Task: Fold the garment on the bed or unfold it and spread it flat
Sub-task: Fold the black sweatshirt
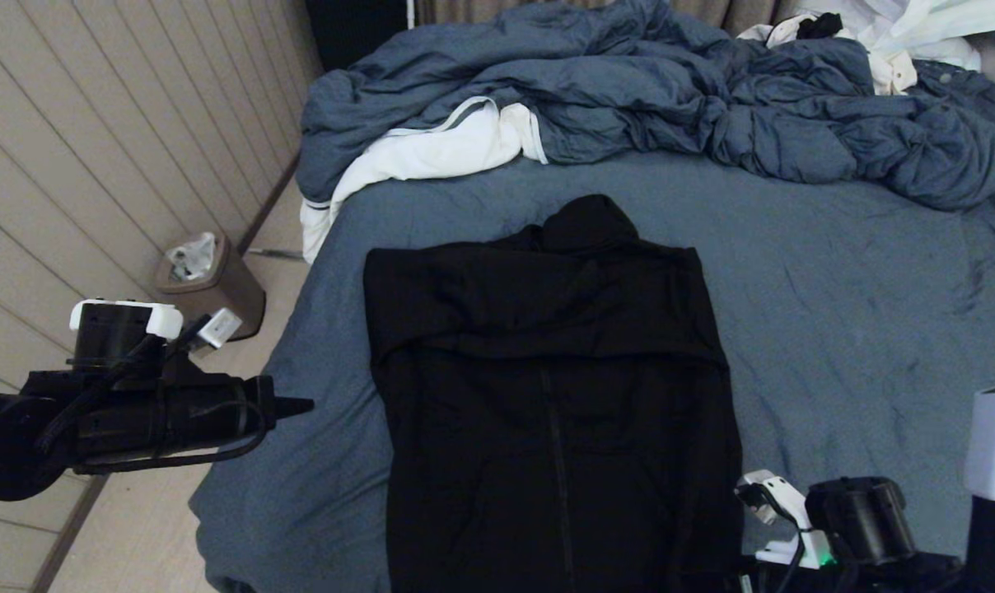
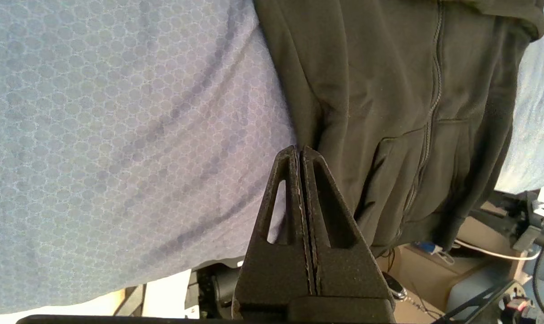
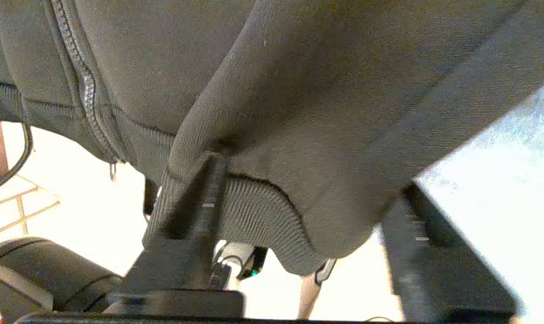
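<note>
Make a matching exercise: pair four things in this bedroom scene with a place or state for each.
Things
1. garment
2. left gripper
3. duvet
4. bin

Places or states
A. on the floor by the wall
B. bunched at the far end of the bed
C. shut, holding nothing
D. lying zipper-up on the sheet

Pairs: 1-D, 2-C, 3-B, 4-A

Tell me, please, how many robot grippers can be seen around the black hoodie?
2. The left gripper, shut, hangs beside the hoodie's left edge; the right gripper straddles its ribbed hem at the near right corner.
</note>
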